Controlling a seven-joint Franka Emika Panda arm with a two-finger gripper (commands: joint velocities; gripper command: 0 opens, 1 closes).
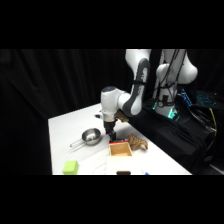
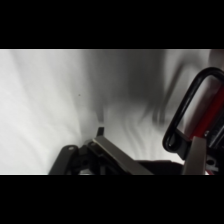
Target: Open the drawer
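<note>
the claw is held low over the table, just above the drawer, whose tan tray is seen slid out of its unit. in the wrist view the dark handle is seen beside one finger. whether the claw is apart or together cannot be told. the pulling step is judged to be finished; lifting away from the handle is called for next.

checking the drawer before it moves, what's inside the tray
The drawer tray looks bare tan wood inside; its near part is hidden under the unit's top, and the hand hangs beside its far edge.
</note>
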